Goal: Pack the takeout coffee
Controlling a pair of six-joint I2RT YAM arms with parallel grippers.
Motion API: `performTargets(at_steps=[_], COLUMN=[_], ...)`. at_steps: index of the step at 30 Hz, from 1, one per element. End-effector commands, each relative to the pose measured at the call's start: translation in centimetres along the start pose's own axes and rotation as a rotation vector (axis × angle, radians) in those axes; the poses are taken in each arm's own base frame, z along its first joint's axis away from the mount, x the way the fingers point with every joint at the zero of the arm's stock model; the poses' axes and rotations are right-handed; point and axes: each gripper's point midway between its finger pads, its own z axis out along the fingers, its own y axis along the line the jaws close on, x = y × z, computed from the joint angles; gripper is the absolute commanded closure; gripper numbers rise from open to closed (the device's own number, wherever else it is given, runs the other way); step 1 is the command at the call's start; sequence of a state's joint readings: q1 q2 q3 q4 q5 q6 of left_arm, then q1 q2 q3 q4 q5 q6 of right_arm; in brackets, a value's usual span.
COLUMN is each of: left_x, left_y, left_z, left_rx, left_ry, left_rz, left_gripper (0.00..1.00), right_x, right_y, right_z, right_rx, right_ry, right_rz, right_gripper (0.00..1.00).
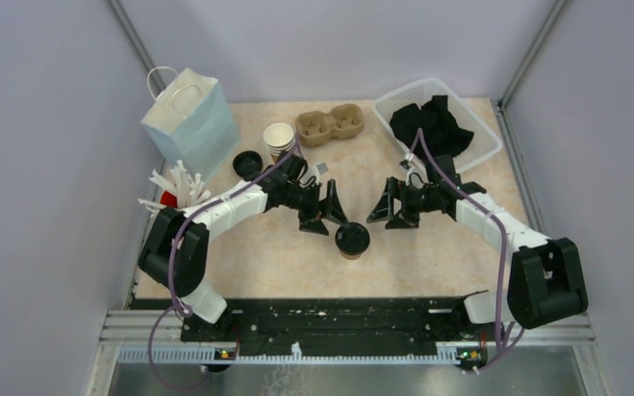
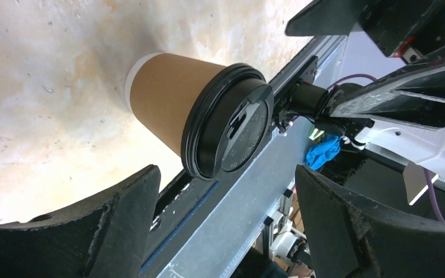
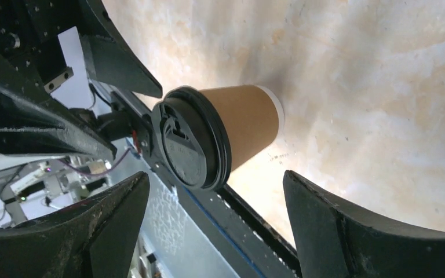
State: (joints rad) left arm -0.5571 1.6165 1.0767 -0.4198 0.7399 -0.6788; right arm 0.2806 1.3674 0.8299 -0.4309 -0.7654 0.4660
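Lidded kraft cup (image 1: 352,239) stands upright mid-table with its black lid (image 2: 232,130) seated, nothing touching it. Left gripper (image 1: 324,216) sits at its 11 o'clock, right gripper (image 1: 390,213) at its 1 o'clock. Both jaws are spread wide and empty. Unlidded cup stack (image 1: 279,139) is farther back at 11 o'clock, loose lid (image 1: 248,163) just beside it at 8 o'clock. Carrier (image 1: 329,124) is at 12 o'clock.

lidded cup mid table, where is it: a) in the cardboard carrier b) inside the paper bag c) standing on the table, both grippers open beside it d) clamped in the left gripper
C: the lidded cup stands upright on the table, with the left gripper and right gripper both open and off it.
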Motion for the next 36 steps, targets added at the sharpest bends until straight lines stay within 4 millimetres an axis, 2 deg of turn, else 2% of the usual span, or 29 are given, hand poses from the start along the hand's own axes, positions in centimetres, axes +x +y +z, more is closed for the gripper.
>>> performTargets(at_steps=[1,5,9,14,20,24,27,33,36], left_x=[1.3,1.3,1.1,1.4,1.1,0.3,-0.2,-0.2,-0.9], left_y=[-0.6,-0.4,-0.4,-1.6,-3.0,-4.1,-5.2,-9.3,-9.8], left_z=[0.0,0.9,2.4,5.0,8.3,10.5,12.9,17.6,17.7], left_rx=[0.055,0.057,0.05,0.066,0.066,0.076,0.094,0.157,0.149], left_ry=[0.023,0.023,0.036,0.07,0.105,0.124,0.155,0.22,0.202], left_rz=[-0.019,-0.044,-0.051,-0.037,-0.015,-0.003,0.009,0.07,0.097], left_gripper=[0.06,0.05,0.1,0.2,0.24,0.25,0.24,0.21,0.15], right_x=[1.0,0.6,0.7,1.1,1.4,1.9,2.1,1.7,1.3], right_y=[0.0,0.4,1.3,2.7,4.6,5.1,5.6,6.2,6.6], right_z=[-1.5,-2.9,-5.0,-8.1,-11.1,-12.4,-13.2,-14.7,-15.1], right_rx=[0.087,0.133,0.17,0.213,0.225,0.241,0.239,0.264,0.267], right_ry=[0.002,-0.065,-0.123,-0.205,-0.292,-0.331,-0.354,-0.405,-0.415], right_rz=[-0.041,-0.034,-0.059,-0.096,-0.122,-0.127,-0.13,-0.144,-0.15], right_gripper=[0.15,0.15,0.16,0.17,0.17,0.17,0.17,0.17,0.16])
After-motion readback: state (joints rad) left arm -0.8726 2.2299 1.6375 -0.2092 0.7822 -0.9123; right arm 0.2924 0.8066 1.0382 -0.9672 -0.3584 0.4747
